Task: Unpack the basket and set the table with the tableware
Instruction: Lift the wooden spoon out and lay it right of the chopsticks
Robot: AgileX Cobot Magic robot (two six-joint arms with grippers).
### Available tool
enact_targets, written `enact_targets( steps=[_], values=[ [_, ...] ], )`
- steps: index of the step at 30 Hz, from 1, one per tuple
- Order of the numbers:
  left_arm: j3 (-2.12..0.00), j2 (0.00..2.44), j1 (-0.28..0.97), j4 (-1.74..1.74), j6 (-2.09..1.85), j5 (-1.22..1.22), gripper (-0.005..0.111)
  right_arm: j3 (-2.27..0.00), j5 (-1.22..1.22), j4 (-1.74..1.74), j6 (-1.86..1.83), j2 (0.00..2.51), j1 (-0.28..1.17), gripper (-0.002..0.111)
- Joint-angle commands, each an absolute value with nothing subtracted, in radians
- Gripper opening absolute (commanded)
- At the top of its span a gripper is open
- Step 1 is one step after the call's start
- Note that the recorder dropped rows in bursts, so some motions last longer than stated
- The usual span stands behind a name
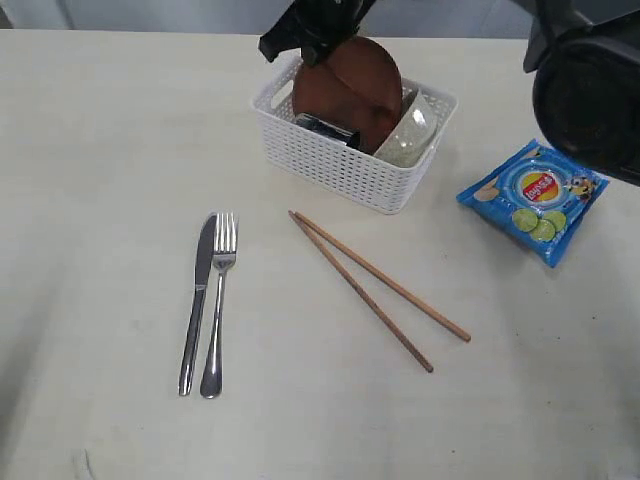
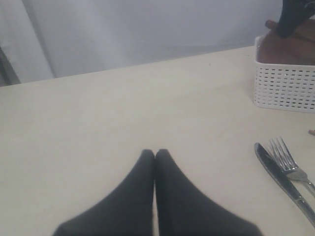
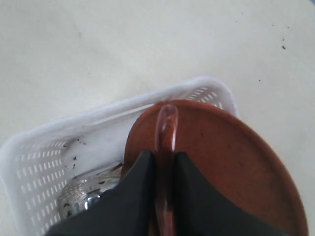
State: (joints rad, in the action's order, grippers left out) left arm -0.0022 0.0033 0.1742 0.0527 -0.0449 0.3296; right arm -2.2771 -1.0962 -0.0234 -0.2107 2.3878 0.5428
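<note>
- My right pincer (image 3: 164, 157) is clenched on the spoon (image 3: 166, 120), whose handle runs across the fingers, against the plate (image 3: 221, 162), in the basket (image 1: 340, 165) at upper middle.
- My left pincer (image 2: 155, 153) is clenched on nothing, well apart from the basket.

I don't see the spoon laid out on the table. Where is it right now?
The spoon is pinched in the right gripper, against the brown plate standing in the basket, at the top middle of the exterior view.
</note>
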Motion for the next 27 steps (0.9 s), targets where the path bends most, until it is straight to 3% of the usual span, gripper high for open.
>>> enact_targets(
  steps=[1, 18, 27],
  values=[
    [0.0, 0.0, 0.172, 0.051, -0.044, 0.322, 0.0, -2.279, -1.108, -0.024, -0.204, 2.334, 0.54, 0.0],
    [0.0, 0.0, 0.172, 0.051, -0.044, 0.322, 0.0, -2.272, -1.221, -0.035, -0.129, 2.111, 0.502, 0.0],
    [0.0, 0.0, 0.172, 0.051, -0.044, 0.322, 0.0, -1.978, -1.221, -0.096, -0.115, 1.92, 0.489, 0.0]
  ],
)
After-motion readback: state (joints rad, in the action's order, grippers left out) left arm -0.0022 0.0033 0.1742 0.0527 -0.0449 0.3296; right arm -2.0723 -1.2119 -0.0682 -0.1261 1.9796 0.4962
